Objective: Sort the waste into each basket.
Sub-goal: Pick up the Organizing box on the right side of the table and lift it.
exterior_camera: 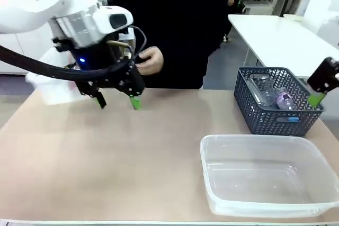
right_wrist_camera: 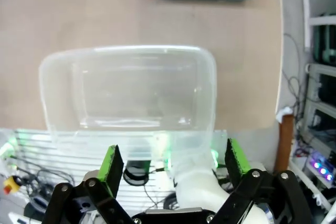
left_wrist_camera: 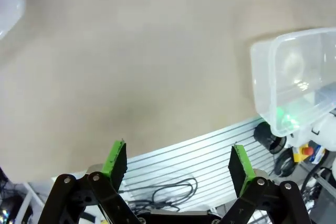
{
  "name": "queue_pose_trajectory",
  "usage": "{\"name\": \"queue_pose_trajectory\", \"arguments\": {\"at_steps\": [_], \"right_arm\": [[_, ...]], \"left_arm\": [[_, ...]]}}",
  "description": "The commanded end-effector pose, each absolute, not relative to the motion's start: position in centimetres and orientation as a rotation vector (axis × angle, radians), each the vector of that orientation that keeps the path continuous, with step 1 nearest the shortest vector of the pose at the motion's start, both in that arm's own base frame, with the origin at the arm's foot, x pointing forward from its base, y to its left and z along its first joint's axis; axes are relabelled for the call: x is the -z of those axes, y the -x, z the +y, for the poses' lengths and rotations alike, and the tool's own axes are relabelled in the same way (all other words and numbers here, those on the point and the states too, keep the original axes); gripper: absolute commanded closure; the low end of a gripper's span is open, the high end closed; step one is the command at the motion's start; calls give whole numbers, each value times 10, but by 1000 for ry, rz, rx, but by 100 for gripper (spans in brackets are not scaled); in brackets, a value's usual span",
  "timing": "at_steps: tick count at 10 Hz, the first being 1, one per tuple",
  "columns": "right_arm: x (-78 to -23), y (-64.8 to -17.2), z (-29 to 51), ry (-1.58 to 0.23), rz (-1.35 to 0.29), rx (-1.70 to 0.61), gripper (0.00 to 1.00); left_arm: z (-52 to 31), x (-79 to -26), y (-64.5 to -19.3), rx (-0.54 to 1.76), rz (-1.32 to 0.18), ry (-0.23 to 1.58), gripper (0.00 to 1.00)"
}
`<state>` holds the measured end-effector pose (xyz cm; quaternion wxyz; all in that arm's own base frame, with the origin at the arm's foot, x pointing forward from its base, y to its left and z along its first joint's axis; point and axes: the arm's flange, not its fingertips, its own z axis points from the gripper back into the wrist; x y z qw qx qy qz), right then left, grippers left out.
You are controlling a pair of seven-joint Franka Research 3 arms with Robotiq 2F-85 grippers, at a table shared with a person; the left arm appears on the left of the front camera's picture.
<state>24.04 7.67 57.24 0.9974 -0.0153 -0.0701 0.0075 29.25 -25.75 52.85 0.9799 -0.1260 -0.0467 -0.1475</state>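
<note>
Beige tabletop [exterior_camera: 106, 162] with clear tub [exterior_camera: 265, 181]

Two tubs [exterior_camera: 207, 154], one basket [exterior_camera: 265, 123], two pincers [left_wrist_camera: 177, 162].

A beige tabletop [exterior_camera: 106, 157] is seen in the foreground. Behind it, at the right, a white table [exterior_camera: 280, 41] is set on a grey floor [exterior_camera: 225, 72].

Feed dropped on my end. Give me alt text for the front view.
The left gripper hangs open over the table, near a person's hand. Front right sits an empty clear tub; behind it, a dark basket holds clear bottles.
</note>
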Motion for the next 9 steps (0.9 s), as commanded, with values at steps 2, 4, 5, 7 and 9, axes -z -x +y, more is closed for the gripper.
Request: {"name": "queue_pose_trajectory", "arguments": {"at_steps": [2,4,5,7,9], "right_arm": [[-502,-261,28,50,-58,-121,0],[-443,-255,-16,18,39,-111,0],[-414,-251,-29,-18,88,-104,0],[-387,-254,-32,-46,98,-16,0],[-452,-278,-26,-34,100,-80,0]], "left_arm": [[-353,-491,-287,-29,61,380,0],[-406,-460,-257,34,81,295,0],[-420,-453,-245,65,71,249,0],[-422,-446,-239,143,119,217,0],[-425,-442,-226,76,113,270,0]]}}
